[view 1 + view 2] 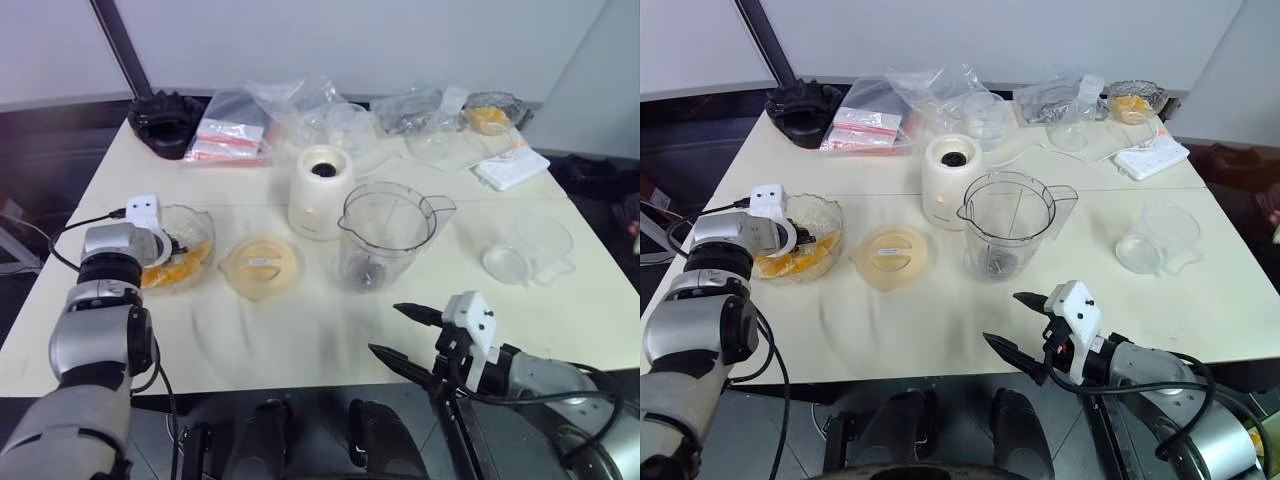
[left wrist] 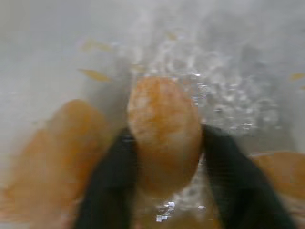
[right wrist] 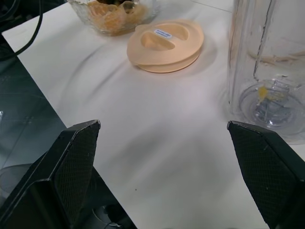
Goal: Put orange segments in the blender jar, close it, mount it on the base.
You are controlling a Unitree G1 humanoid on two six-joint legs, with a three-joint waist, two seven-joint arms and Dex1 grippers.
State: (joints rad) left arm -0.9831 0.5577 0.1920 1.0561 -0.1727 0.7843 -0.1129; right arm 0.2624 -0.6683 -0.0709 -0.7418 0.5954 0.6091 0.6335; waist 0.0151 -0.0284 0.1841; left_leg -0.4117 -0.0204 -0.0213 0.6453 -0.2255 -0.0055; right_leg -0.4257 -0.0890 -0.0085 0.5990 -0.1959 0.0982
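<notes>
Left wrist view showed the left gripper clamped on one orange segment inside the glass bowl. Off to its right the jar stood empty beside the base; lid off. The right gripper hung wide open, holding nothing. Nearly everything remained.

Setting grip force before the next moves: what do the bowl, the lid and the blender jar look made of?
Bowl: looks like clear glass, with a scalloped, sparkling wall.
Lid: matte pale-peach plastic, moulded, with a small sticker on top.
Blender jar: clear, smooth, thin-walled, with moulded spout and handle; probably plastic, though glass can't be ruled out.
</notes>
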